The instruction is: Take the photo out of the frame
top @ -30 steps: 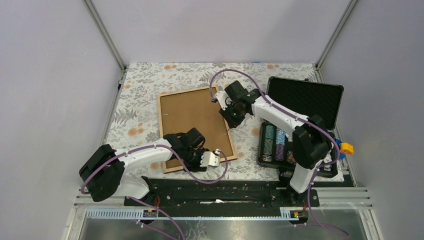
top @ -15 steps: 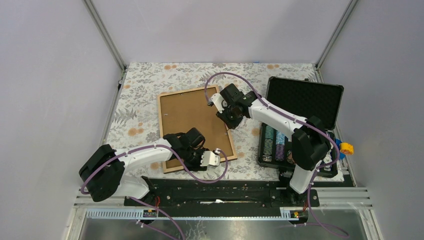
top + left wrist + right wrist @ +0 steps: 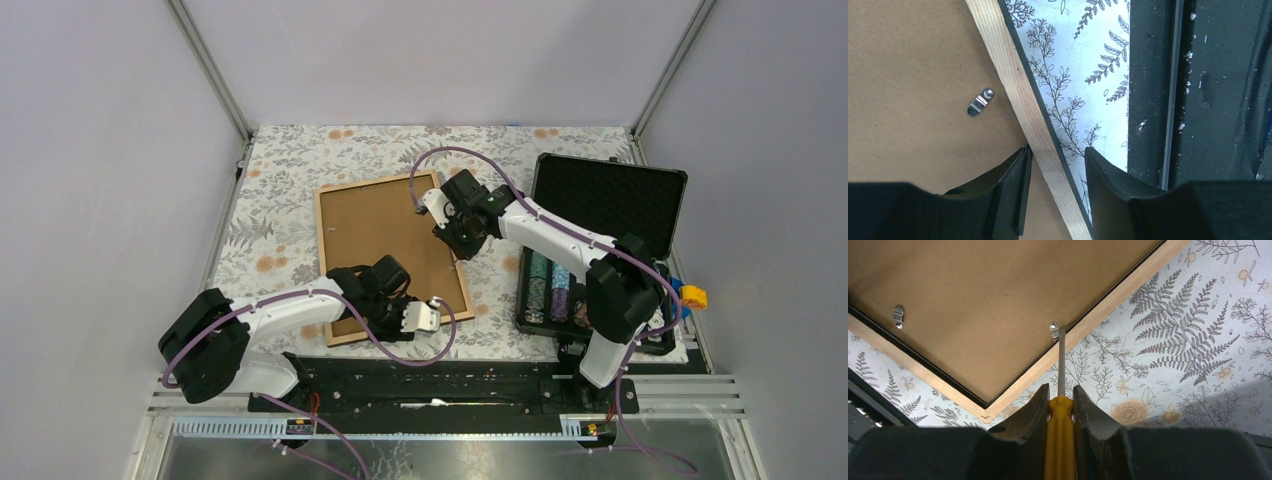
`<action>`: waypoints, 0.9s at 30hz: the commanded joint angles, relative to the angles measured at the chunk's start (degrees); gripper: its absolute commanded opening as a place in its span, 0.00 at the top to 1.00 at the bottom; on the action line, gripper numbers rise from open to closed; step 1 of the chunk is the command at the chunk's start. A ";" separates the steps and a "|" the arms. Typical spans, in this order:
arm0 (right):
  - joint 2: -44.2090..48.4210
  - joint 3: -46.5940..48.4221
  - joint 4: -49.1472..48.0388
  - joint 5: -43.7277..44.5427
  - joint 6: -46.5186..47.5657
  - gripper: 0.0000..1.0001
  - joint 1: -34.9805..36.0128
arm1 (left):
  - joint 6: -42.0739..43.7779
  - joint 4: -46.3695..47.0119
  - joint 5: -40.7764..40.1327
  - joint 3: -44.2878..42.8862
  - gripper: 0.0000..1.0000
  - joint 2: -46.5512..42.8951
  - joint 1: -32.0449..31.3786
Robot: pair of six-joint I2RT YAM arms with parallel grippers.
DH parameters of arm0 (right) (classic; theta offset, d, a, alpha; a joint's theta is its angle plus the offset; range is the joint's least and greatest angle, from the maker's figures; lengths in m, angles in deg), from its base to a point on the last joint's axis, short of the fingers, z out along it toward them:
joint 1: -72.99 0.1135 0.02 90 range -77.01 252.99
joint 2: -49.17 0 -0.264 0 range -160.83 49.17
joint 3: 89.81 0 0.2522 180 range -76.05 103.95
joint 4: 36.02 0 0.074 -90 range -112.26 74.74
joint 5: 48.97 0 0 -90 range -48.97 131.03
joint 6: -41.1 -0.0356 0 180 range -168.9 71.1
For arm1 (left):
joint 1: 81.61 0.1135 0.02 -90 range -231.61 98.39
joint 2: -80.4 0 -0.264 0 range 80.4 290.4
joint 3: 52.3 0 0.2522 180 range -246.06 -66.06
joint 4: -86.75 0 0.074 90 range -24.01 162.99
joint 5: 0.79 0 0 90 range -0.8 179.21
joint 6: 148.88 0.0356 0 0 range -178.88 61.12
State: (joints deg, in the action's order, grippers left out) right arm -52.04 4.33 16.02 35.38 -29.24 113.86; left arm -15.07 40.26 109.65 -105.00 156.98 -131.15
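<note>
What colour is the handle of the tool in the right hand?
Yellow; the slim metal-shafted screwdriver shows best in the right wrist view.

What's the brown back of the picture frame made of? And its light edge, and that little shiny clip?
The backing board looks like matt brown fibreboard: flat, finely speckled, no grain. The edge of the frame seems bare pale wood, since grain lines run along it. The clip looks like shiny metal, glinting silver.

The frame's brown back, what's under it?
Nothing under it shows. The backing board fills the frame, with small metal clips on it. Any photo beneath is covered.
</note>
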 commanded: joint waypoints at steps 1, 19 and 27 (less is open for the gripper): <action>0.82 -1.19 6.67 -5.24 -0.50 1.00 0.80 | -0.58 2.50 2.13 1.53 0.51 1.66 0.08; 1.17 -1.67 8.55 -10.38 -0.81 1.00 0.80 | -0.80 3.29 2.54 1.81 0.51 2.28 0.09; -0.40 -1.40 6.16 -8.43 -1.55 1.00 0.80 | -0.52 2.82 2.58 2.22 0.51 2.02 0.07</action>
State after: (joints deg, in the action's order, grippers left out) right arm -51.66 4.13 19.74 27.88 -29.79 113.83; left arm -15.85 41.57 109.98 -104.91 157.37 -131.10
